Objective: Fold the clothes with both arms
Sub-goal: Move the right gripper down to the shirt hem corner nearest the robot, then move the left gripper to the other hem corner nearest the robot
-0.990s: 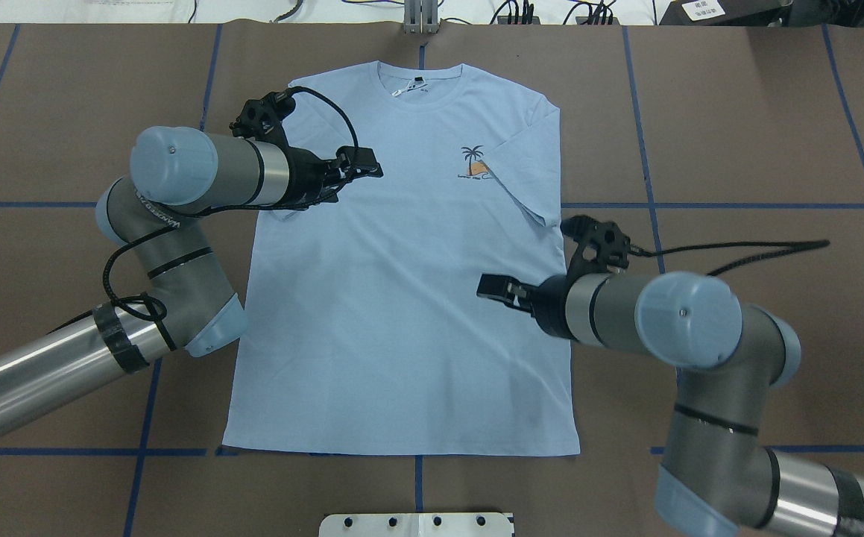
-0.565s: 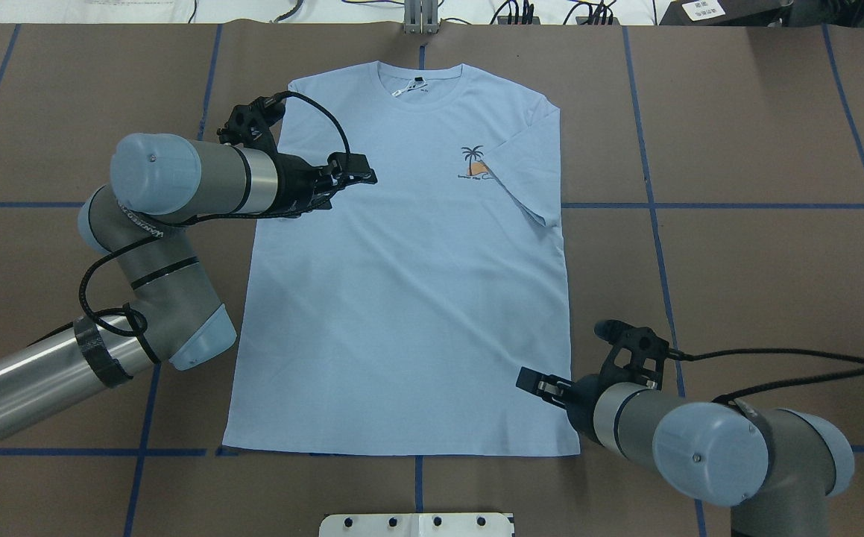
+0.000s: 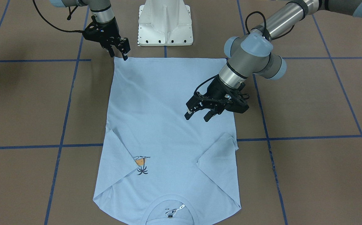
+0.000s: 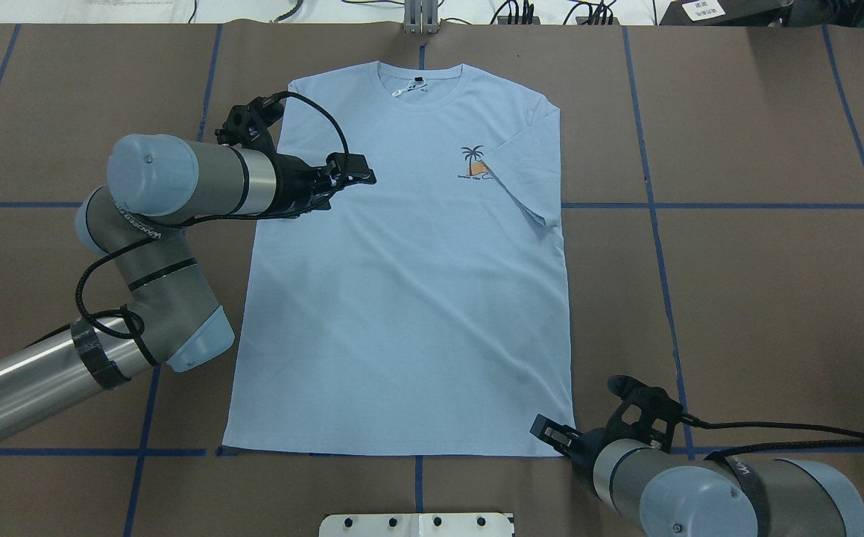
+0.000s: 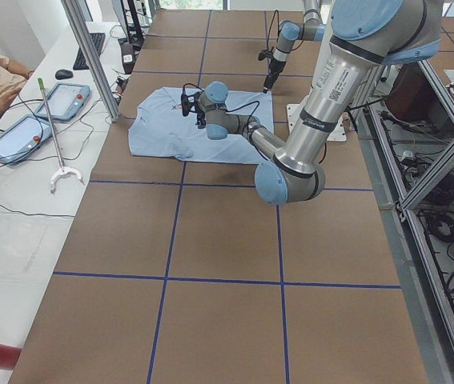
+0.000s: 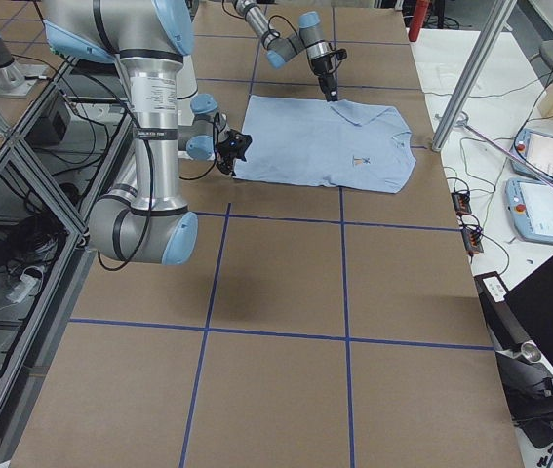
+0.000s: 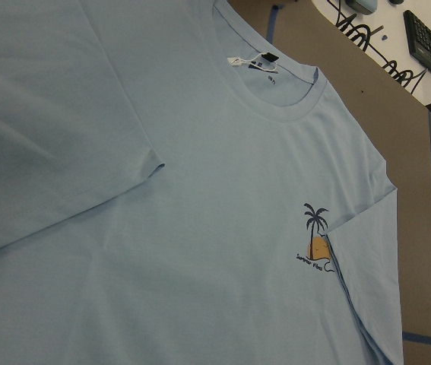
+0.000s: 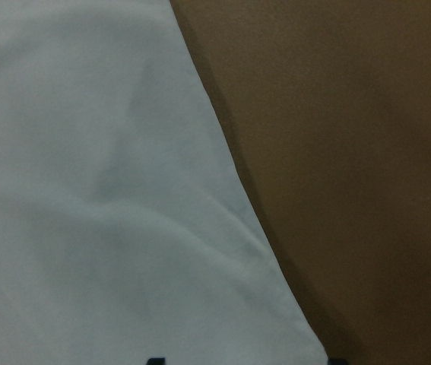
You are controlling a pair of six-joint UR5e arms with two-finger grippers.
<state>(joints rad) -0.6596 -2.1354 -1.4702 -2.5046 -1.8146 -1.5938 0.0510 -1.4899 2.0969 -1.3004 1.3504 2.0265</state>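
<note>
On the brown surface (image 4: 737, 298), which blue tape lines cross, the light blue T-shirt (image 4: 402, 298) lies flat with its front up. Its neck is at the far side from the robot and its hem at the near side. Both short sleeves are folded inward over the chest. In the overhead view the left arm (image 4: 178, 183) hides one folded sleeve, but the front-facing and left wrist views show it. The edge of the other folded sleeve runs right along the palm print (image 4: 474, 164).

The left claw (image 4: 363, 174) is over the upper chest with its fingers apart and holds nothing. It does not touch the cloth, and its own wrist view shows no fingers.

The right claw (image 4: 549, 432) is at the hem corner on the robot's right, and its fingers are spread too. Its wrist view is blurred. It shows only pale cloth, brown surface and two dark tips at the bottom edge, with the edge of the cloth between them. The frame cuts off the right arm (image 4: 700, 496) in the overhead view.

The script under the palm and the marks on the white neck tag (image 4: 404, 90) are too small to read. The white lettering on the left arm's black band is also too small.
</note>
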